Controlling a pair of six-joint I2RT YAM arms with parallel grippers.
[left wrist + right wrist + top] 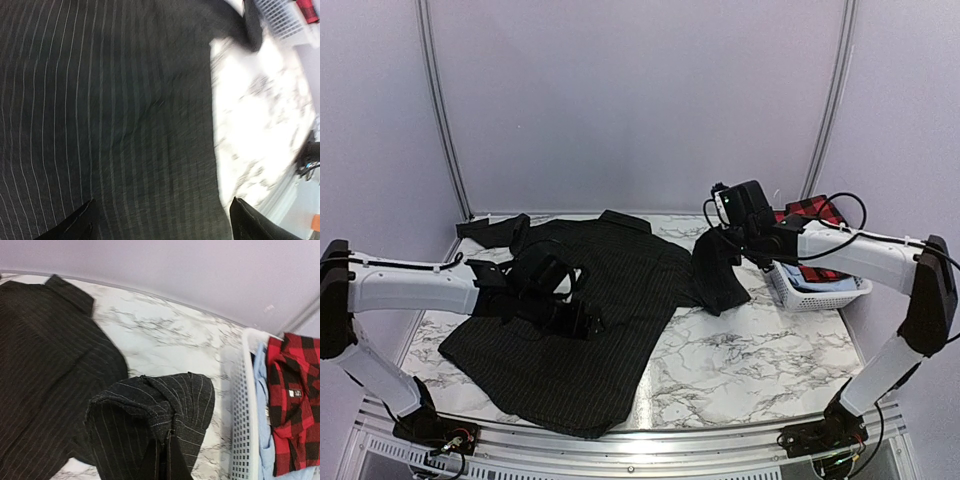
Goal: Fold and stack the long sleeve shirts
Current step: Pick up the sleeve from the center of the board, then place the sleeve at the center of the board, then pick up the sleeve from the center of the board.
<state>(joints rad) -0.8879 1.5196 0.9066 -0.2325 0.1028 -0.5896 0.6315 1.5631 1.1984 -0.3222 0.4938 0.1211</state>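
- Bench [760, 350]: marble-patterned.
- Black pinstriped shirt [620, 290]: flat on the bench's left half, collar toward the far edge, hem near-left, long axis slanting far to near. Only the top view shows its whole outline.
- Basket [817, 292]: white, on the right. It holds the red checked shirt [295, 390], whose label shows only in the right wrist view.
- Left end effector [162, 225]: spread wide over the black shirt's body.
- Right end effector [162, 460]: pressed together, pinching the raised sleeve [150, 415].
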